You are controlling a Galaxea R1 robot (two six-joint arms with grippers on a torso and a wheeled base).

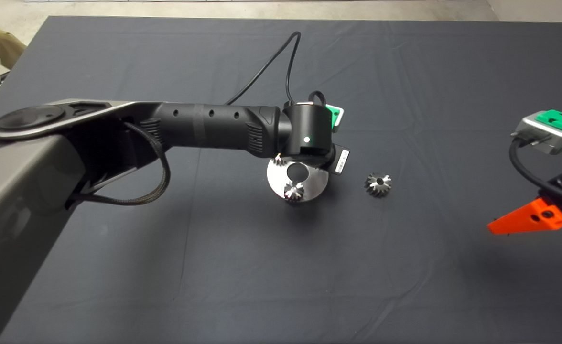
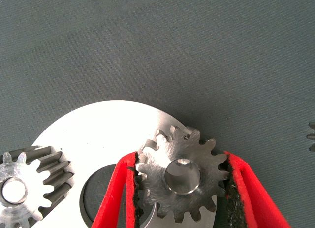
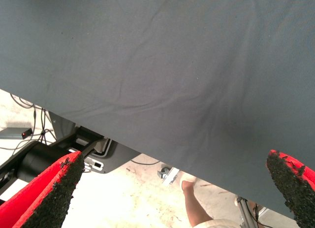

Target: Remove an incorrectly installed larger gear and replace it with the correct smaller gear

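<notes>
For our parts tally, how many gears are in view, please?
4: smaller gear in the left gripper's jaws on the steel plate, two matching gears beside it, larger gear loose on the mat. Others may be hidden.

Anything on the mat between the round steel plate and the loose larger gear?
No: the head view shows bare mat between the plate and the larger gear.

Even, soft light; glare whitens the steel disc [image 2: 93, 134], soft shadows on the mat [image 1: 214, 267].
</notes>
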